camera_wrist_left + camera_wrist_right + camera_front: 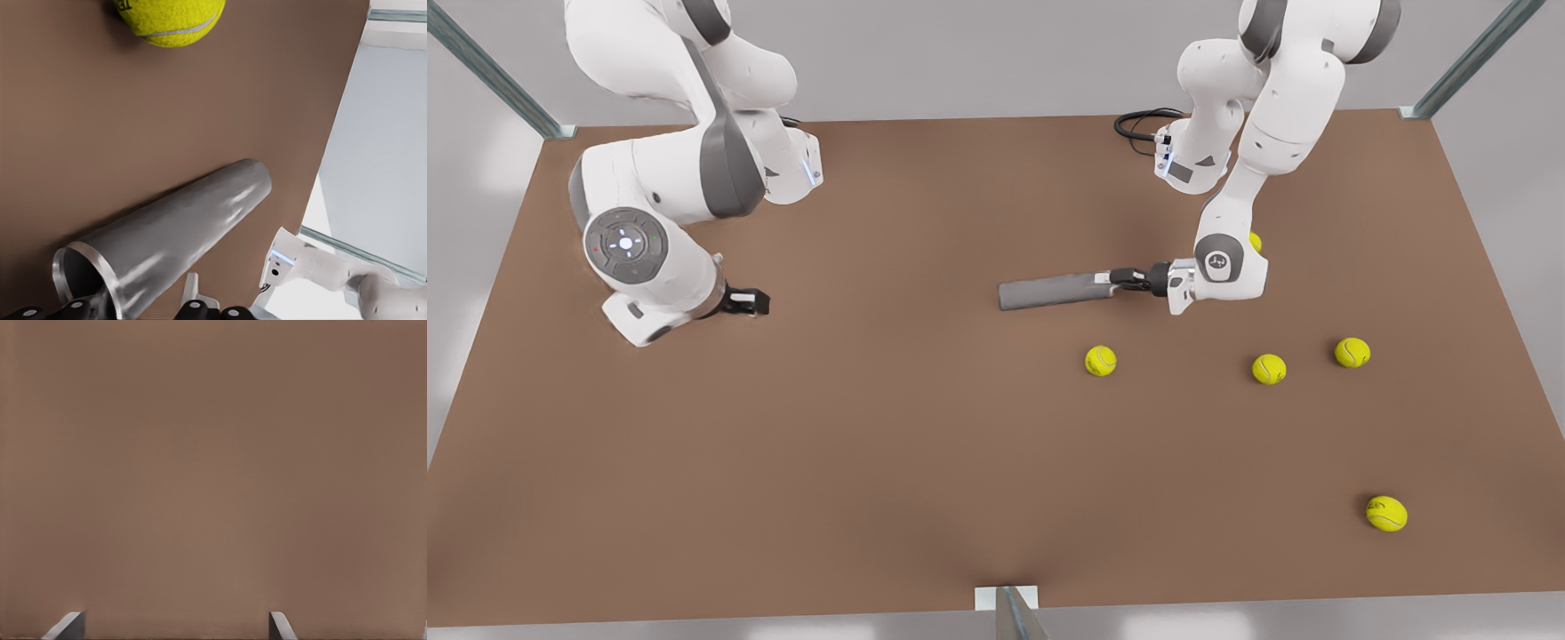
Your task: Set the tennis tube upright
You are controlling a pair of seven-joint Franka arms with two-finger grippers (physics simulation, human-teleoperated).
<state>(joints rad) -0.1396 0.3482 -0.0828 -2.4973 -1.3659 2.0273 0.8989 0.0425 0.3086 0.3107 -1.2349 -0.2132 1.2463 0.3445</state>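
The tennis tube [1054, 292] is a slim grey metallic cylinder lying on its side on the brown table [889, 427], right of centre in the front view. Its open, lighter-rimmed end [73, 267] points toward my left gripper [1129, 278]. That gripper is open at the rim end, with its fingers [192, 293] on either side of the tube wall [180, 227]. My right gripper [751, 300] waits low over bare table at the front view's left. It is open, and its fingertips [67, 627] stand wide apart with nothing between them.
Several yellow-green tennis balls lie on the front view's right half: [1100, 360], [1269, 368], [1352, 352], [1386, 513]. One more [1255, 241] sits half hidden behind the left arm. A ball [170, 17] lies near the tube. A black cable [1138, 124] lies by the left arm's base.
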